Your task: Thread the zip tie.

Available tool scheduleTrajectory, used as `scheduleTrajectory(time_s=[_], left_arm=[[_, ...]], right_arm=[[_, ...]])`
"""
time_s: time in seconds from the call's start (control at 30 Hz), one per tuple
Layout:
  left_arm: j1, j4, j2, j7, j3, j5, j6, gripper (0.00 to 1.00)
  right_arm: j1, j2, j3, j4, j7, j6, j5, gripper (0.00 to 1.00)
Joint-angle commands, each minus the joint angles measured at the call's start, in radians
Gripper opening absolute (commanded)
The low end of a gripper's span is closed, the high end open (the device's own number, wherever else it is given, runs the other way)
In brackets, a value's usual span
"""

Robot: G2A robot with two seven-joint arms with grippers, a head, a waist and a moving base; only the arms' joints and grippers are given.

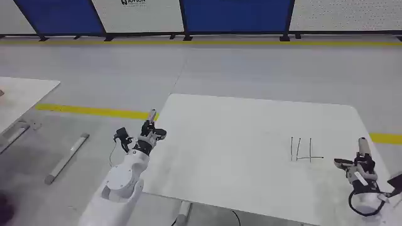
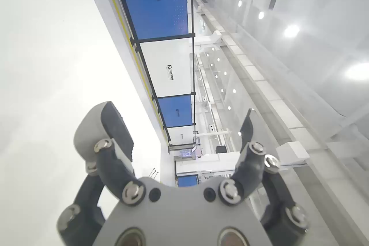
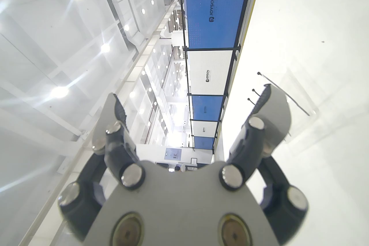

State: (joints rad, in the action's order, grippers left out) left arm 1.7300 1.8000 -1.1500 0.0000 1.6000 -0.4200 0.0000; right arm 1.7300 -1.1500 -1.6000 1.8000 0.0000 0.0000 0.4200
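While the zip ties (image 1: 299, 149) lie untouched on the table (image 1: 239, 132), my left pincer (image 2: 181, 116) and right pincer (image 3: 191, 94) gape wide, empty; threading all remains.

I record one white bench (image 1: 239, 157) with rounded corners and a flat, plain top. Thin black zip ties (image 1: 299, 149) lie on its right-hand part, towards the near edge. Three lie side by side, parallel and apart, and a fourth lies across the near parts of only the middle and right ones. All are flat on the surface.
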Motion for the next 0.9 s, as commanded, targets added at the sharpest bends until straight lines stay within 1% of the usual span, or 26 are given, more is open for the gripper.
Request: scheduleTrajectory(time_s=[0.0, 0.03, 0.07, 0.1, 0.13, 0.17, 0.2, 0.23, 0.3, 0.4, 0.5, 0.53, 0.63, 0.7, 0.73, 0.87], left_arm=[[0.000, 0.000, 0.000, 0.000, 0.000, 0.000, 0.000, 1.00], [0.000, 0.000, 0.000, 0.000, 0.000, 0.000, 0.000, 1.00], [0.000, 0.000, 0.000, 0.000, 0.000, 0.000, 0.000, 1.00], [0.000, 0.000, 0.000, 0.000, 0.000, 0.000, 0.000, 0.78], [0.000, 0.000, 0.000, 0.000, 0.000, 0.000, 0.000, 0.78], [0.000, 0.000, 0.000, 0.000, 0.000, 0.000, 0.000, 1.00], [0.000, 0.000, 0.000, 0.000, 0.000, 0.000, 0.000, 1.00], [0.000, 0.000, 0.000, 0.000, 0.000, 0.000, 0.000, 1.00], [0.000, 0.000, 0.000, 0.000, 0.000, 0.000, 0.000, 1.00], [0.000, 0.000, 0.000, 0.000, 0.000, 0.000, 0.000, 1.00], [0.000, 0.000, 0.000, 0.000, 0.000, 0.000, 0.000, 1.00], [0.000, 0.000, 0.000, 0.000, 0.000, 0.000, 0.000, 1.00], [0.000, 0.000, 0.000, 0.000, 0.000, 0.000, 0.000, 1.00], [0.000, 0.000, 0.000, 0.000, 0.000, 0.000, 0.000, 1.00], [0.000, 0.000, 0.000, 0.000, 0.000, 0.000, 0.000, 1.00], [0.000, 0.000, 0.000, 0.000, 0.000, 0.000, 0.000, 1.00]], right_arm=[[0.000, 0.000, 0.000, 0.000, 0.000, 0.000, 0.000, 1.00], [0.000, 0.000, 0.000, 0.000, 0.000, 0.000, 0.000, 1.00], [0.000, 0.000, 0.000, 0.000, 0.000, 0.000, 0.000, 0.78], [0.000, 0.000, 0.000, 0.000, 0.000, 0.000, 0.000, 0.78], [0.000, 0.000, 0.000, 0.000, 0.000, 0.000, 0.000, 1.00], [0.000, 0.000, 0.000, 0.000, 0.000, 0.000, 0.000, 0.78], [0.000, 0.000, 0.000, 0.000, 0.000, 0.000, 0.000, 0.78], [-0.004, 0.000, -0.005, -0.003, -0.006, 0.008, 0.009, 1.00], [-0.021, 0.000, -0.017, -0.002, 0.002, 0.045, 0.034, 1.00], [-0.032, 0.007, -0.051, -0.004, 0.116, 0.089, 0.038, 1.00], [-0.041, 0.020, -0.100, -0.008, 0.258, 0.115, 0.014, 1.00], [-0.044, 0.025, -0.115, -0.007, 0.311, 0.120, -0.011, 1.00], [-0.062, 0.040, -0.160, -0.006, 0.462, 0.121, -0.063, 1.00], [-0.083, 0.054, -0.186, -0.017, 0.609, 0.116, -0.110, 1.00], [-0.094, 0.057, -0.200, -0.029, 0.632, 0.119, -0.115, 1.00], [-0.098, 0.058, -0.203, -0.032, 0.635, 0.121, -0.117, 1.00]])
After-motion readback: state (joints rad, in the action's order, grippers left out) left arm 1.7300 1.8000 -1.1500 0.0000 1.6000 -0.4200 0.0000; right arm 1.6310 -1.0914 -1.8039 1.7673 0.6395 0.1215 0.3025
